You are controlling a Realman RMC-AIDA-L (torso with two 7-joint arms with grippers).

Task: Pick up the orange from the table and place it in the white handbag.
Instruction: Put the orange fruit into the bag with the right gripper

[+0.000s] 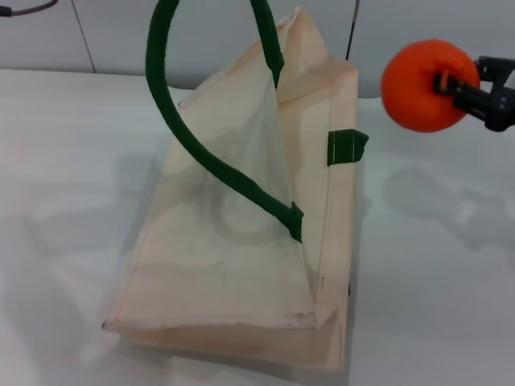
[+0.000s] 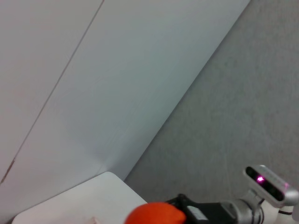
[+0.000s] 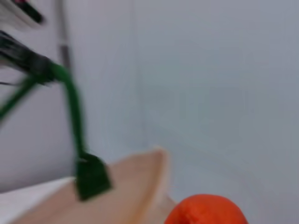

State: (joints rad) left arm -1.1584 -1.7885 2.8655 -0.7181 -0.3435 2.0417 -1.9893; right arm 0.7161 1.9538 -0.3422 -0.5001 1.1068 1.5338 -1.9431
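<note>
The orange [image 1: 417, 90] hangs in the air to the right of the white handbag [image 1: 233, 249], level with the bag's top edge. My right gripper [image 1: 445, 83] is shut on the orange, coming in from the right. The cream bag lies on its side on the white table [image 1: 64, 161] with its mouth pulled open. One green handle [image 1: 173, 121] is drawn taut upward out of the head view. In the right wrist view my left gripper [image 3: 29, 61], dark and blurred, holds that handle [image 3: 72, 107] up. The orange also shows in the left wrist view [image 2: 154, 215] and the right wrist view [image 3: 205, 212].
A pale wall [image 1: 121, 32] runs behind the table. A second green handle tab [image 1: 347, 147] sticks out on the bag's right side, near the orange. My right arm [image 2: 224, 212] shows in the left wrist view behind the orange.
</note>
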